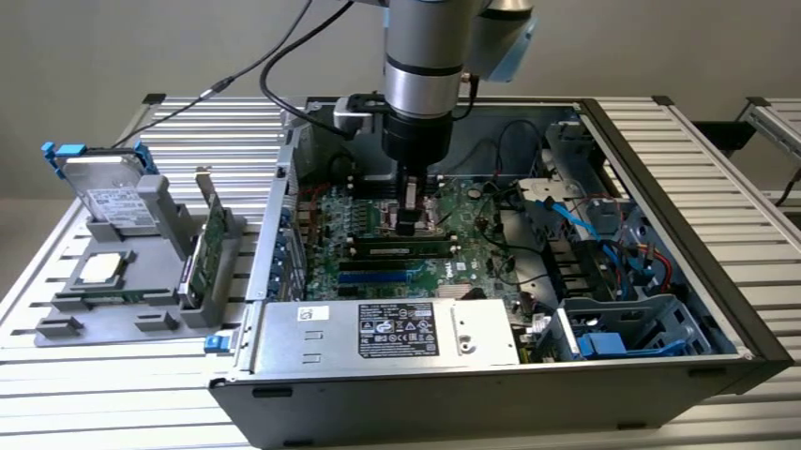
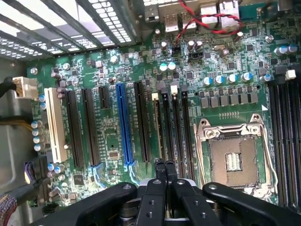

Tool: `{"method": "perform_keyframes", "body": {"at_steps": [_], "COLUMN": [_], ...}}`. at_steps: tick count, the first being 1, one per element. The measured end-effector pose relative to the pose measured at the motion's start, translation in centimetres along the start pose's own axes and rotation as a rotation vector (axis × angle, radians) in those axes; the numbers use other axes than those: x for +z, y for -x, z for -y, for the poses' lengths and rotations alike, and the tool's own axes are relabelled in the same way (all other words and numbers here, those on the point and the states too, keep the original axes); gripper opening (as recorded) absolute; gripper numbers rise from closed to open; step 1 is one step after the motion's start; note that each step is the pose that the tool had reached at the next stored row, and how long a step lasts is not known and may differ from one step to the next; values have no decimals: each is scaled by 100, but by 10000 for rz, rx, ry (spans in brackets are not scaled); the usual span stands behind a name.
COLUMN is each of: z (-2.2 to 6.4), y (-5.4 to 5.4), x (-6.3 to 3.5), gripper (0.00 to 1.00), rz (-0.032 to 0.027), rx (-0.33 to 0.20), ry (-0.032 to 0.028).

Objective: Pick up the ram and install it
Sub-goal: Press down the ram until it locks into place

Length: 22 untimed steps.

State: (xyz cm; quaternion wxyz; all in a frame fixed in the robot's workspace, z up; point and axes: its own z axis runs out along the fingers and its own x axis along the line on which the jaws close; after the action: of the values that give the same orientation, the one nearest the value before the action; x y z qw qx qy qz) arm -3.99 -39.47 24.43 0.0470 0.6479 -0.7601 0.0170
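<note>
Closest to us, our gripper is pinched fully shut, empty, above the motherboard, while the ram, light, rigid, fragile, wants edge-holding.

the arm comes straight down from twelve o'clock in the exterior view, wrist vertical. the gripper points toward six o'clock, its fingers pressed together, holding nothing.

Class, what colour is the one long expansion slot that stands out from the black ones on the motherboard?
Blue: the long expansion slot, clearest in the wrist view.
</note>
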Motion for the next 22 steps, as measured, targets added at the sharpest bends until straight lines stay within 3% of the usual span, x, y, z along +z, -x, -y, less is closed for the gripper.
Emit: {"method": "perform_keyframes", "body": {"at_steps": [9,16,22], "z": [0,0,0], "y": [0,0,0], "x": [0,0,0], "gripper": [10,10,10], "rz": [34,-167,-142], "rx": [1343,2028,2903], "ry": [123,136,228]}}
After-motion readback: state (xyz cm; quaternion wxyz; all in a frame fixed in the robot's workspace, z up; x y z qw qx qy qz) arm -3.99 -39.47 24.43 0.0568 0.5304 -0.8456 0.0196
